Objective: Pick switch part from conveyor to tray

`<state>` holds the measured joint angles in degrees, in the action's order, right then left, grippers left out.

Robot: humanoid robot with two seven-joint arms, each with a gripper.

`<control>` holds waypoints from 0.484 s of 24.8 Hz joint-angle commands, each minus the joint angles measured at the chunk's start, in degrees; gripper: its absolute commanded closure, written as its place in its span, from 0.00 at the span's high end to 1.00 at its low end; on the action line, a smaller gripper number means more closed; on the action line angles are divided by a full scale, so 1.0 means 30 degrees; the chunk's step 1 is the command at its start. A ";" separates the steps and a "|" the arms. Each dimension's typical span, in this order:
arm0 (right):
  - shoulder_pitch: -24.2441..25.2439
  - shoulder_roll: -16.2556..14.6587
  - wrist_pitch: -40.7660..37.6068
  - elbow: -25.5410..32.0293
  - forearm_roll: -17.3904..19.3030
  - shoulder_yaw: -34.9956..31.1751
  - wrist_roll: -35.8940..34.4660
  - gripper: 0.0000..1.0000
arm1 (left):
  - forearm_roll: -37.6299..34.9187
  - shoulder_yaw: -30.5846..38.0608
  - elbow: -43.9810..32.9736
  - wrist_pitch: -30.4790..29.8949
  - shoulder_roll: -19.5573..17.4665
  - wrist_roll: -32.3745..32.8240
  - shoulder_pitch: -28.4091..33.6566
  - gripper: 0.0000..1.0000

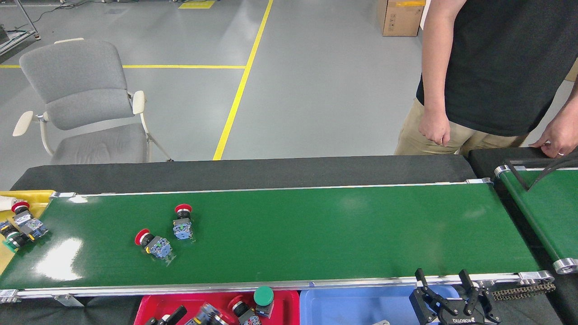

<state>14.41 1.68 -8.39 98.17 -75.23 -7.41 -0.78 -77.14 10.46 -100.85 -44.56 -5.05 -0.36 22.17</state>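
The conveyor (pixel 316 230) runs across the view as a long glossy green belt. Two red-capped switch parts lie on its left half, one (pixel 183 222) farther back and one (pixel 152 243) nearer. The red tray (pixel 149 303) sits below the belt's near rail and holds a green-capped part (pixel 263 299) and a red-capped part (pixel 240 309). Only a black finger (pixel 169 314) of my left gripper shows at the bottom edge over this tray. A blue-and-silver switch part (pixel 207 314) is right beside it; I cannot make out a grip. My right gripper (pixel 441 274) stands open over the blue tray (pixel 352 307).
A yellow bin (pixel 34 197) at the belt's left end holds more switch parts (pixel 22 222). A second green belt (pixel 542 212) angles off at right. A person in a black shirt (pixel 496 67) stands behind the belt, one hand (pixel 560 137) on the far table. A grey chair (pixel 86 104) stands back left.
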 commanded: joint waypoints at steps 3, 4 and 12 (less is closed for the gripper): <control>-0.0145 -0.0092 -0.0073 0.0235 0.0056 -0.0079 -0.0032 0.99 | -0.0037 0.2487 -0.0163 0.3541 -0.0016 -0.0087 -0.0184 1.00; -0.0145 -0.0122 -0.0073 0.0265 0.0056 -0.0079 -0.0032 0.99 | -0.0066 0.3046 -0.0016 0.4394 -0.0016 -0.0087 -0.0213 1.00; -0.0174 -0.0122 -0.0073 0.0265 0.0056 0.0009 -0.0032 0.99 | -0.0125 0.5039 0.2386 0.7646 -0.0866 -0.0087 -0.0945 1.00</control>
<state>14.41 1.69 -8.40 98.17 -75.23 -7.36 -0.78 -77.35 25.35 -93.31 -22.51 -6.91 -0.34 19.81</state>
